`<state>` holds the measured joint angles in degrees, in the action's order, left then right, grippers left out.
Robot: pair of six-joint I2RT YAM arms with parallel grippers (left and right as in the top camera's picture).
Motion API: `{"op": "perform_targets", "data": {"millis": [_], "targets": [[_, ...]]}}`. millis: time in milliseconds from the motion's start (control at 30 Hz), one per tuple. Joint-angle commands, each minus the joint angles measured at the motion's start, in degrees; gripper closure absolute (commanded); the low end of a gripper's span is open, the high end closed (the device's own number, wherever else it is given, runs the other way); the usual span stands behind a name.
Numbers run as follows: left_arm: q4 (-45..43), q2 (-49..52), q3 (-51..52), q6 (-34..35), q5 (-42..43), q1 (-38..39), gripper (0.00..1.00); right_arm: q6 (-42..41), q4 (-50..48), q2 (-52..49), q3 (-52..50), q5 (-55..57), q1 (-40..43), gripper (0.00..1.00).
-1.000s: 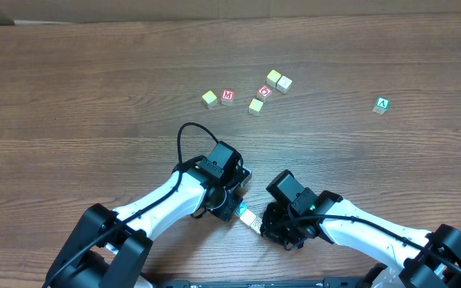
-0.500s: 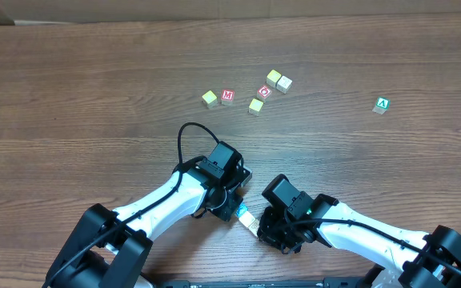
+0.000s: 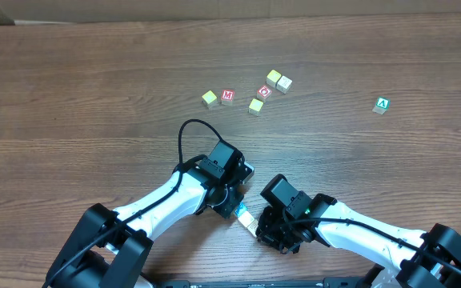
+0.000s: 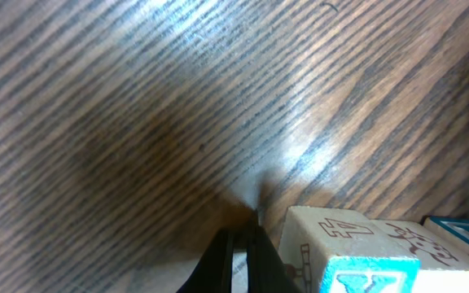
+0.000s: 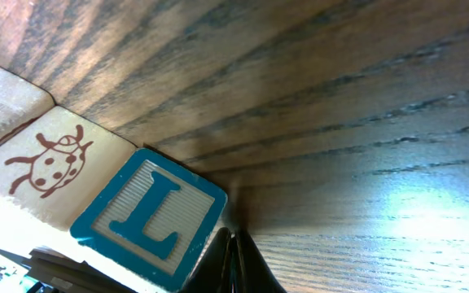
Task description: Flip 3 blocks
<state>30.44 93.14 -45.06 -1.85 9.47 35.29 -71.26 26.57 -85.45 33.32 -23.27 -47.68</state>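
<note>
Both arms reach in low over the near edge of the bench (image 3: 94, 96), about its middle, their tips facing one another across a short row of blocks (image 3: 247, 218). From overhead the row shows as a teal patch and a pale patch, and the count in it cannot be settled. Left tool (image 4: 245, 242): clenched, fingers pressed flat together with nothing between them, tip down on the wood just beside a pale block (image 4: 332, 240) with line drawings on top and a teal near face. Right tool (image 5: 233, 247): likewise clenched and empty, tip on the wood right at the corner of the L block (image 5: 147, 213), which shows a blue letter in a blue frame; contact with it cannot be confirmed. The ladybird block (image 5: 47, 167) sits flush against the L block. The other blocks lie well apart from the arms toward the far edge, right of centre: a yellow-green block (image 3: 209, 98), beside it the red M cube (image 3: 227, 97), a yellow block (image 3: 255, 106), the red O cube (image 3: 264, 92), and a pale-yellow block (image 3: 273, 78) touching a cream block (image 3: 284, 84). The green A block (image 3: 382, 105) stands alone toward the right edge.
</note>
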Motion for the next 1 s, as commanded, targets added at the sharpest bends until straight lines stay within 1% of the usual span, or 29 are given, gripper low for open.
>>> {"op": "perform_targets", "data": {"millis": [0,400,700,967], "targets": [[-0.5,2.1,1.5,-2.1,-4.2,0.1,0.96,-1.6,0.0,-1.5,-0.3,2.1,-0.6,0.96],[-0.9,2.1,1.5,-2.1,-3.9,0.1,0.96,-5.5,-1.7,-1.5,-0.3,2.8,-2.2,0.96],[-1.2,2.1,1.5,-2.1,-3.5,0.2,0.96,-5.5,-2.6,-1.5,-0.3,2.9,-2.2,0.96],[-2.7,2.1,1.5,-2.0,-3.5,2.6,0.96,-5.5,-2.8,-1.5,-0.3,2.9,-2.2,0.96]]}}
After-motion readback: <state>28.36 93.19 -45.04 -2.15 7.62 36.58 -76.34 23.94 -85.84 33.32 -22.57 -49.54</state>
